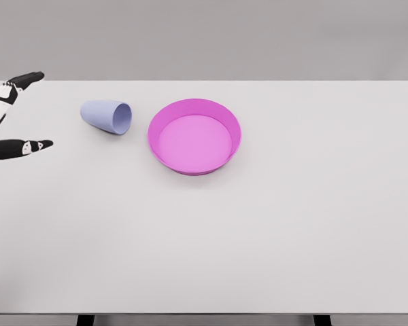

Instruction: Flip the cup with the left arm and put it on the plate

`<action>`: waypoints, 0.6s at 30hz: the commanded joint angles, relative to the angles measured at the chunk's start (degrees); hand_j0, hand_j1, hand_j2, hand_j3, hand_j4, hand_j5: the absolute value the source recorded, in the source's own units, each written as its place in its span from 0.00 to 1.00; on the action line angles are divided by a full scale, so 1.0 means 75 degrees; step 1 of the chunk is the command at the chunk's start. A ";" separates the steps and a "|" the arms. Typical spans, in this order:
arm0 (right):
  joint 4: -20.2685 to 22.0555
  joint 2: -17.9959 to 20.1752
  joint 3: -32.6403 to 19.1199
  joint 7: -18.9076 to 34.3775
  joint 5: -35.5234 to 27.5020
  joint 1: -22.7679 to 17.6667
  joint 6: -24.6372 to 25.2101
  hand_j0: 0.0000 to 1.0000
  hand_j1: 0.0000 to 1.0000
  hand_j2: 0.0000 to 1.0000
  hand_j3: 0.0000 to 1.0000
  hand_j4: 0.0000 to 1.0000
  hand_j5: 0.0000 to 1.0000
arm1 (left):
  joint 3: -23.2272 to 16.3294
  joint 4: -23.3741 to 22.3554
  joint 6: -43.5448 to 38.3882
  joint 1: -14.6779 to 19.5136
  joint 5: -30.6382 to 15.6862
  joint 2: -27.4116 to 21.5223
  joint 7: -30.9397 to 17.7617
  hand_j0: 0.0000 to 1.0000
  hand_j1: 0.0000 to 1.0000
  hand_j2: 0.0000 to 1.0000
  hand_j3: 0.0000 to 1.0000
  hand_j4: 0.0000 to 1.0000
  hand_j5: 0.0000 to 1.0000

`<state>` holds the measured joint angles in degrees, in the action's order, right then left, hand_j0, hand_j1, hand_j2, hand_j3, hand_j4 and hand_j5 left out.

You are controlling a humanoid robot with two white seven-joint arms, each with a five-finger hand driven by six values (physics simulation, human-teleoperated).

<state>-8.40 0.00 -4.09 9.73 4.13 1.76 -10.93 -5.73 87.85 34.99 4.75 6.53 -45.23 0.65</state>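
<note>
A pale lavender cup (107, 116) lies on its side on the white table, its mouth facing right toward a magenta plate (228, 122) with a raised rim. My left hand (35, 110) comes in at the far left edge, level with the cup and a short way left of it. Its black fingers (24, 79) and thumb (27, 147) are spread wide and hold nothing. The right arm is out of view.
The white table (272, 238) spans the view, with its far edge along the grey wall and its front edge at the bottom.
</note>
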 commanded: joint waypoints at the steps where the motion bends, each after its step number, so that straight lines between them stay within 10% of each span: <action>1: 0.0030 0.0000 -0.0017 -0.0008 0.0000 0.0000 -0.0007 1.00 1.00 1.00 1.00 1.00 1.00 | 0.0026 0.0075 0.0001 0.0000 -0.0039 -0.0028 -0.0039 1.00 1.00 1.00 1.00 1.00 1.00; 18: -0.0029 0.0000 -0.0005 0.0004 0.0000 0.0000 0.0005 1.00 1.00 1.00 1.00 1.00 1.00 | -0.0700 -0.0030 0.0001 0.0199 0.1520 -0.0192 -0.0238 1.00 1.00 1.00 1.00 1.00 1.00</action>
<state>-8.60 0.00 -4.05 9.74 4.12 1.76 -10.89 -8.70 87.64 35.00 6.33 17.09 -46.00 -1.31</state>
